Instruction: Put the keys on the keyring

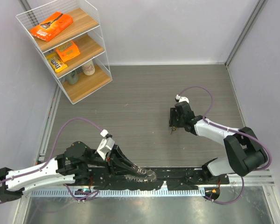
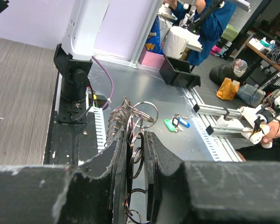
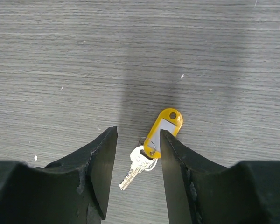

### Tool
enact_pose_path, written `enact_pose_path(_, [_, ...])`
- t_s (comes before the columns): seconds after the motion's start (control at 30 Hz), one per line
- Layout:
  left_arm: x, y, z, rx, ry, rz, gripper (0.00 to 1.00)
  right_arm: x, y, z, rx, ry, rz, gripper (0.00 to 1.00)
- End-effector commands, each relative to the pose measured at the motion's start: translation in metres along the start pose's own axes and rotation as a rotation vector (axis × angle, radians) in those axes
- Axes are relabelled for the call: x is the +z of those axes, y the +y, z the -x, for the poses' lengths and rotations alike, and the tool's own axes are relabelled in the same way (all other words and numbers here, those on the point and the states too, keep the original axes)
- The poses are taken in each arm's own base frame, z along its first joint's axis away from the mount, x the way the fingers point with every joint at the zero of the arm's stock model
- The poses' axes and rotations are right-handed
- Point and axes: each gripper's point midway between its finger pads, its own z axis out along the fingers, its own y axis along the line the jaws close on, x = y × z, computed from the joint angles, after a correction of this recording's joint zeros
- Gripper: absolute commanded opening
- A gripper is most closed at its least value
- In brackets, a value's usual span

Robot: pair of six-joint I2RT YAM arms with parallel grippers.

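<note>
At the table's (image 1: 144, 93) near edge, the left gripper (image 2: 136, 140) is clamped on the keyring (image 2: 144, 112). Mid-table, the right gripper's (image 3: 137, 131) jaws stand apart astride a yellow-tagged key (image 3: 139, 163).

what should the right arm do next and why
Probably lower the right gripper and close on the silver key. Its jaws stand open, with the key and its yellow tag lying ungripped on the table between them. The left gripper holds the keyring clamped.
</note>
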Motion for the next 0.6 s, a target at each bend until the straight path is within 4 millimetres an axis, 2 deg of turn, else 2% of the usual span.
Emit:
enact_pose_path(0.0, [-0.001,-0.007,0.012,0.041,-0.044,-0.025,0.00,0.006,0.005,0.007,0.012,-0.033,0.027,0.48])
enact_pose_path(0.3, [-0.002,-0.007,0.010,0.038,-0.048,-0.023,0.00,0.005,0.000,-0.017,0.035,0.013,0.032,0.47])
enact_pose_path(0.37, [-0.002,-0.008,0.010,0.036,-0.048,-0.029,0.00,0.006,0.003,-0.014,0.039,-0.007,0.046,0.46])
enact_pose_path(0.57, [-0.002,-0.008,0.011,0.029,-0.051,-0.031,0.00,0.002,0.006,-0.017,0.061,-0.002,0.068,0.34])
